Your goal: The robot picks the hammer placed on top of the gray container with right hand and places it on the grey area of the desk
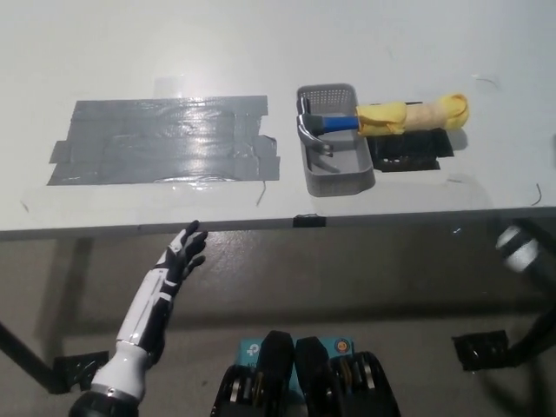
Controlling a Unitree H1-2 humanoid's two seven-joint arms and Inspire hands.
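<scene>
The hammer (382,118) lies across the top of the gray container (340,183) at the desk's middle right. Its steel head rests over the container, and its blue neck and yellow handle stick out to the right. The grey area (165,141), a patch of shiny tape strips, is on the desk to the left of the container. My white left hand (184,248) hangs open below the desk's front edge, at the lower left. Only a grey and black part of my right arm (521,250) shows at the right edge; the right hand is out of view.
A black patch (413,151) lies on the white desk (417,52) under the hammer's handle. The desk's front edge (261,224) runs across the middle of the picture, with the floor and black table feet (482,350) below it.
</scene>
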